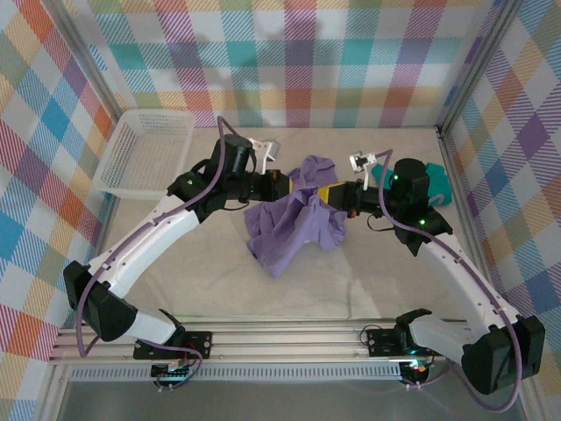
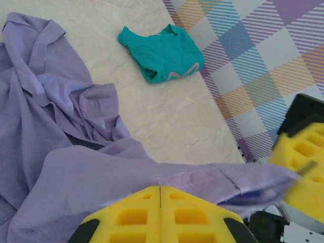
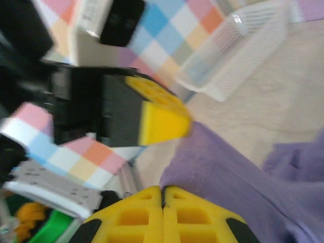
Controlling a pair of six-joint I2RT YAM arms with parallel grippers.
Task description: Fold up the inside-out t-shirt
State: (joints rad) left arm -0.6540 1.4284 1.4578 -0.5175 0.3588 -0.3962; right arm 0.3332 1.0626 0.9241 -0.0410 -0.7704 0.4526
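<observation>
The lavender inside-out t-shirt [image 1: 294, 224] hangs bunched between my two grippers above the middle of the table, its lower part drooping onto the surface. My left gripper [image 1: 282, 186] is shut on a stitched edge of the t-shirt [image 2: 76, 172]; its yellow pads [image 2: 147, 207] are pressed together with cloth pinched at the tip. My right gripper [image 1: 330, 195] faces it from the right, shut on another edge of the t-shirt [image 3: 238, 177], its gripper tip [image 3: 163, 190] holding a fold. The two grippers stand close together.
A teal-green garment [image 2: 162, 53] lies crumpled at the right of the table, partly behind the right arm [image 1: 412, 189]. A white mesh basket [image 1: 145, 153] stands at the back left. Plaid walls enclose the table on three sides.
</observation>
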